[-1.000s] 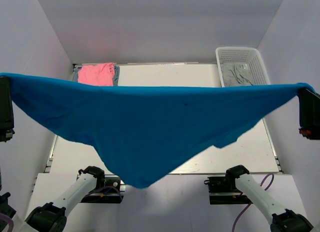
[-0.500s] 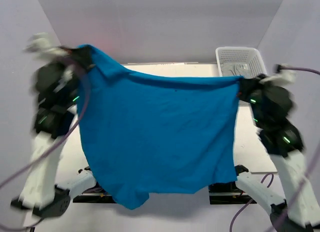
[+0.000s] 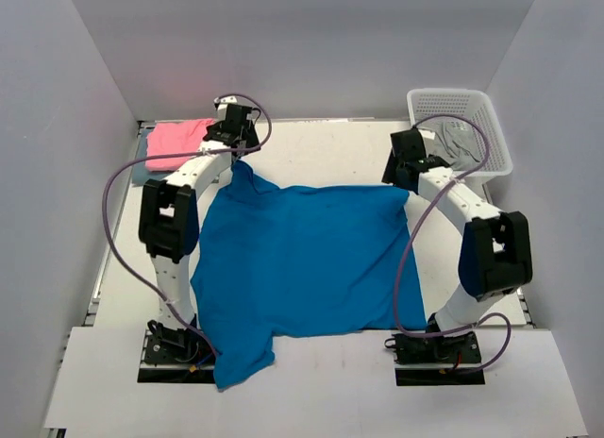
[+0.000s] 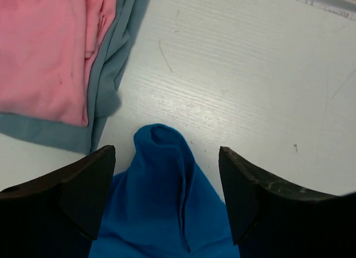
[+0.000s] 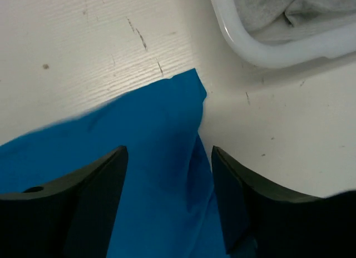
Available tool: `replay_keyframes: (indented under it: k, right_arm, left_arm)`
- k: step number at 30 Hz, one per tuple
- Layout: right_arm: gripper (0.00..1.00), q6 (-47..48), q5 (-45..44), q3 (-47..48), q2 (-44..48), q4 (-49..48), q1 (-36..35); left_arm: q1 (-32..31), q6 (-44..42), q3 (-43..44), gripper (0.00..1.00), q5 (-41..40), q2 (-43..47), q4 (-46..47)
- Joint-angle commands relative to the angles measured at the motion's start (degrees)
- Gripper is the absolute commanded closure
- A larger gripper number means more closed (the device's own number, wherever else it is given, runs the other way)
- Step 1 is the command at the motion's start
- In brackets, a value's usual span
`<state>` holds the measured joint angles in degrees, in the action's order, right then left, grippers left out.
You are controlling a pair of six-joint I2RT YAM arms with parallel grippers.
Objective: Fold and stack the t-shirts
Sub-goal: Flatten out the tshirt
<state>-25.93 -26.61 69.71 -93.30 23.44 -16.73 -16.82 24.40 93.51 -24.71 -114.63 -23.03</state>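
Shirt, large, bright blue, soft cloth, short-sleeved (image 3: 302, 259): lies spread mostly flat at mid-desk. Its far-left corner is bunched into a small peak. The near-left end trails toward the left arm's base.

Step in hand (judged): lay-out done, 1st fold not yet begun.

Left gripper (image 4: 167, 152): at far-left corner, jaws apart, straddling the bunched peak w/o clamping it. Right gripper (image 5: 168, 152): at far-right corner, jaws apart above the pointed cloth edge, nothing held.

Next move (judged): needs a fresh grip on 2 matching edge pts, probably along one side, then a carry-over to the opposite side. Flatten the peak and pull in the trailing near-left end first, else the fold will likely come out skewed.

Stack location: far-left desk corner. Folded pink cloth shirt (image 3: 179, 141) sits on top of dull grey-blue cloth shirt (image 4: 111, 69), whose edge shows beside and under the pink.

Count:
- T-shirts on white desk (image 3: 321, 150): 3 (1 blue, 1 pink, 1 grey-blue).
- White perforated plastic basket (image 3: 495, 136): 1, far-right corner.
- Crumpled light grey cloth (image 3: 458, 141) in basket: 1 heap; no. of pieces cannot be told.
- Arms: 2.
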Motion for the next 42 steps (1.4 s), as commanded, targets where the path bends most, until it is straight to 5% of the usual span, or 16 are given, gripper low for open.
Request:
replay_keyframes:
  k: [1,3,4,5,13,18,31,42]
  right_arm:
    - [0.30,1.3,0.6,6.6,0.0,0.0,0.3]
    - [0.11,2.3,2.3,4.6,1.6,-1.5,0.3]
    - [0.10,2.3,2.6,3.1,3.9,-1.7,0.3]
    - [0.10,2.2,4.5,2.0,4.5,-2.6,0.3]
    - [0.10,1.3,16.7,-14.8,11.6,-5.5,-0.1]
    - [0.10,0.9,19.0,-15.5,7.2,-6.5,-0.1]
    - [0.10,-2.9,15.3,-11.1,-8.7,-7.2,2.7]
    - [0.10,-2.7,17.6,-11.4,-9.5,-7.7,8.0]
  left_arm:
    - [0.6,-0.2,9.9,0.15,-1.6,0.3,-7.3]
    - [0.6,-0.2,8.5,0.09,-0.5,1.4,-7.3]
    - [0.6,-0.2,7.1,0.08,0.7,4.3,-5.9]
    - [0.6,-0.2,3.3,0.00,1.3,6.2,-5.1]
    - [-0.8,4.9,-23.8,0.00,7.5,27.9,-1.1]
    - [-0.8,5.5,-38.2,0.00,12.6,33.2,9.1]
    - [0.5,6.7,-30.3,0.00,11.9,9.8,7.1]
    - [0.5,8.5,-18.9,0.00,6.9,-0.4,3.5]
